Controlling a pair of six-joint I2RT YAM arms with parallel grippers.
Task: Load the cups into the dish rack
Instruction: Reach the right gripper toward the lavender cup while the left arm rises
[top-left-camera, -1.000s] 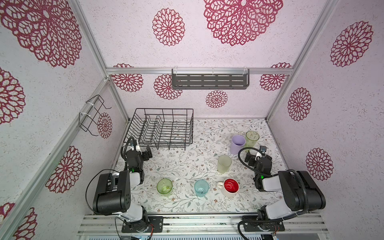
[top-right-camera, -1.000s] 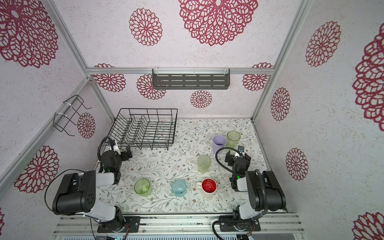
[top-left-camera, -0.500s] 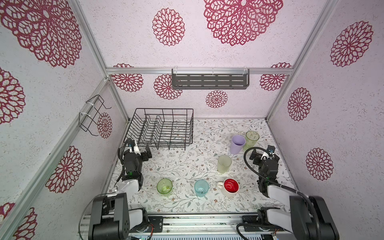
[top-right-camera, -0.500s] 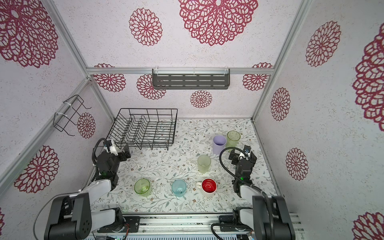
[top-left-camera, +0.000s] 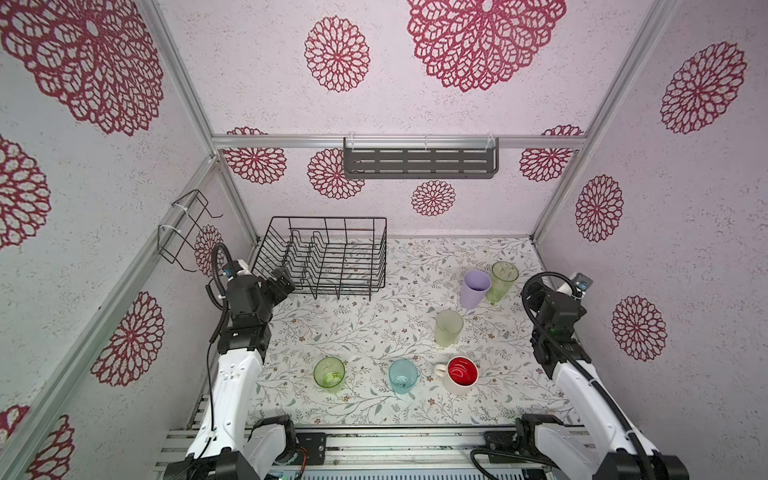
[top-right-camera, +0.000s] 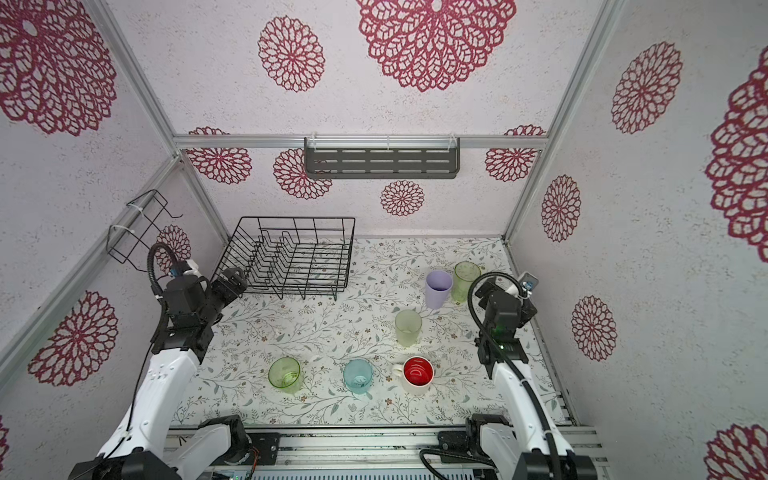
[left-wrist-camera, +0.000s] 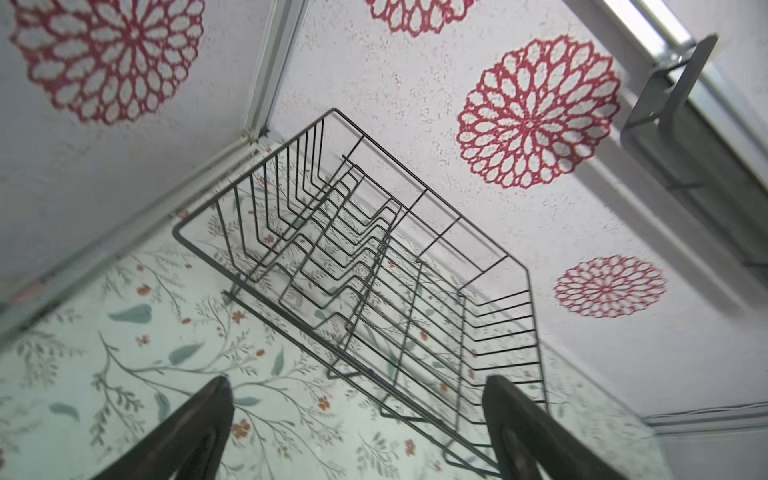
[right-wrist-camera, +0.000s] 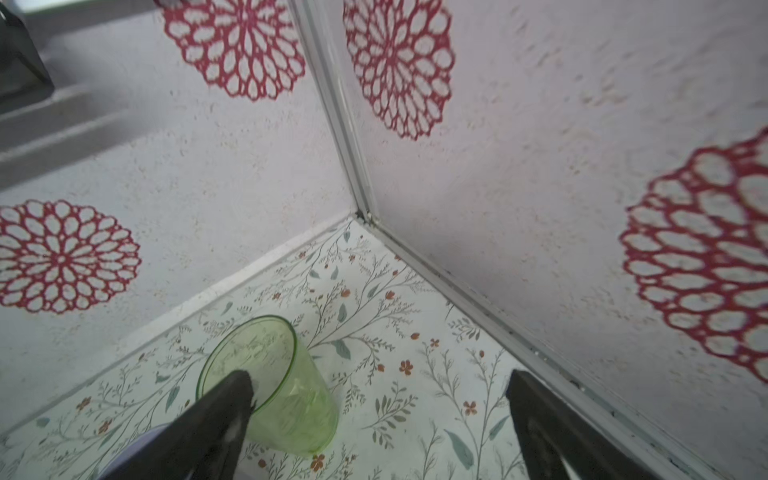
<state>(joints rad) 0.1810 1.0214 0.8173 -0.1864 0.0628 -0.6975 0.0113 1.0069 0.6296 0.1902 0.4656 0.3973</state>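
The black wire dish rack (top-left-camera: 328, 257) (left-wrist-camera: 374, 270) stands at the far left, with nothing in it. My left gripper (top-left-camera: 283, 281) (left-wrist-camera: 359, 399) hovers open just before its near left corner. At the far right a lilac tumbler (top-left-camera: 474, 289) and a clear-green glass (top-left-camera: 503, 279) (right-wrist-camera: 282, 390) stand side by side. My right gripper (top-left-camera: 534, 291) (right-wrist-camera: 380, 399) is open just right of that glass, holding nothing. A frosted pale-green tumbler (top-left-camera: 448, 327) stands mid-right. Along the front stand a green glass (top-left-camera: 329, 374), a blue cup (top-left-camera: 403, 376) and a cream mug (top-left-camera: 461, 374) with a red inside.
A grey slotted shelf (top-left-camera: 419, 158) hangs on the back wall and a small black wire holder (top-left-camera: 187, 230) on the left wall. Walls close in the floral table (top-left-camera: 374, 324) on three sides. The right wall's rail (right-wrist-camera: 498, 299) runs close by my right gripper.
Both arms have unfolded and lifted, carrying the grippers up and a little farther back. Both stayed open. The cups and rack have not moved.
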